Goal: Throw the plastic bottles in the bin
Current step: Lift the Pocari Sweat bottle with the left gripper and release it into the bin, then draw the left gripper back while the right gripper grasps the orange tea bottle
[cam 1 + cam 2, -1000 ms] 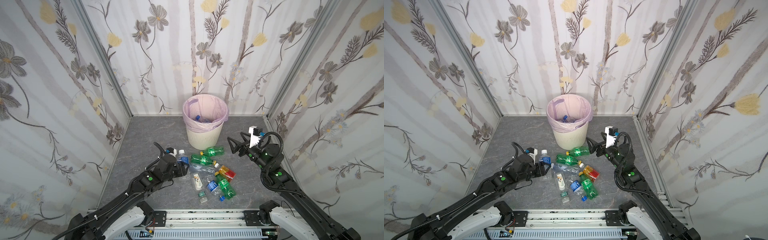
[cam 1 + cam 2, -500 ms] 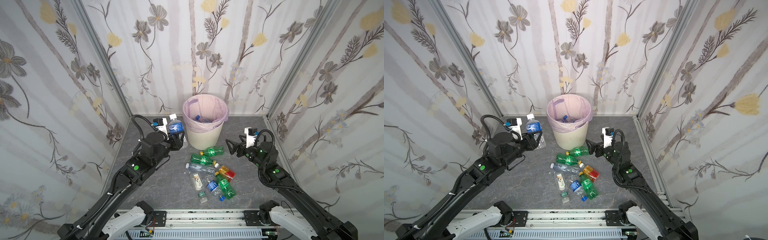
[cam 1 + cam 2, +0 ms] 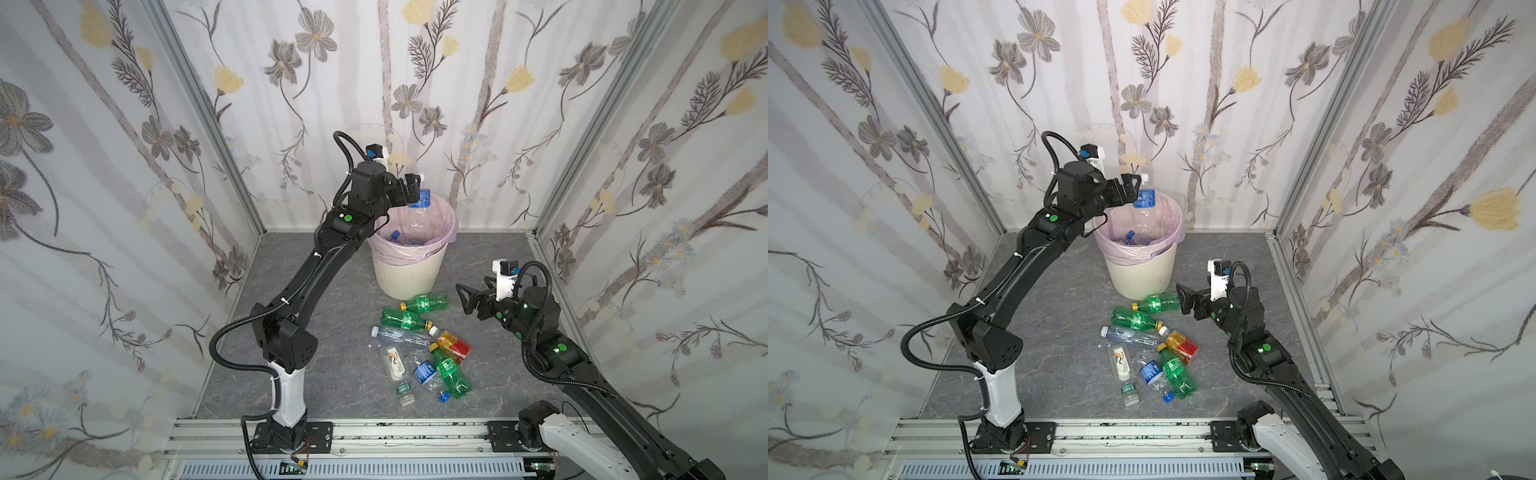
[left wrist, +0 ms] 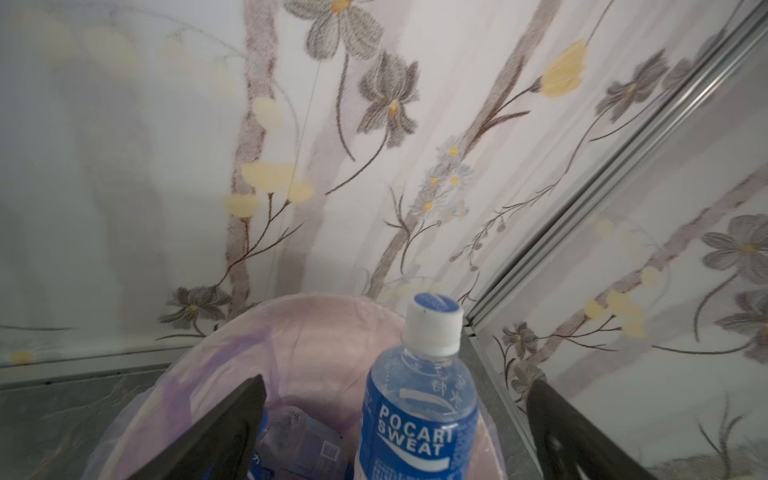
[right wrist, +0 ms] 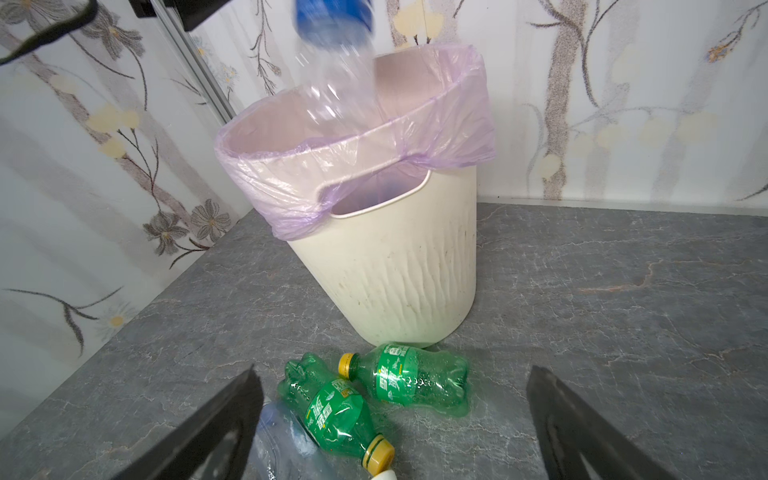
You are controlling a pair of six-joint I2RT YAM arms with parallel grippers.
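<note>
The left gripper (image 4: 397,380) hangs above the bin (image 3: 409,274), over the left part of its mouth, with its black fingers (image 4: 232,419) spread wide and gripping nothing. Between them, touching neither, a clear plastic bottle (image 4: 419,419) stands upright over the bin's opening. It has a white screw cap, a rounded shoulder and a glossy blue wrap with "POCARI SWEAT" in white letters. In the right wrist view its bare lower half is blurred.

The bin is a round, tapered tub of matt cream plastic with wavy ribs down its wall and a cut-out handle under the rim. A thin, crinkly pink-lilac bag (image 3: 446,224) is folded over the rim. Inside lie more clear bottles (image 3: 395,237), one with a blue cap.

In front of the bin, on the grey marbled floor (image 3: 332,291), lies a loose heap. It holds three dented green bottles (image 3: 424,302) with yellow caps and green labels whose writing is too small to read, clear bottles (image 3: 399,334) with blue or white labels, and one orange-red bottle (image 3: 455,345).

To the right of the bin's base, near the closest green bottle, the right gripper (image 3: 462,299) hovers low, jaws wide apart and empty.
</note>
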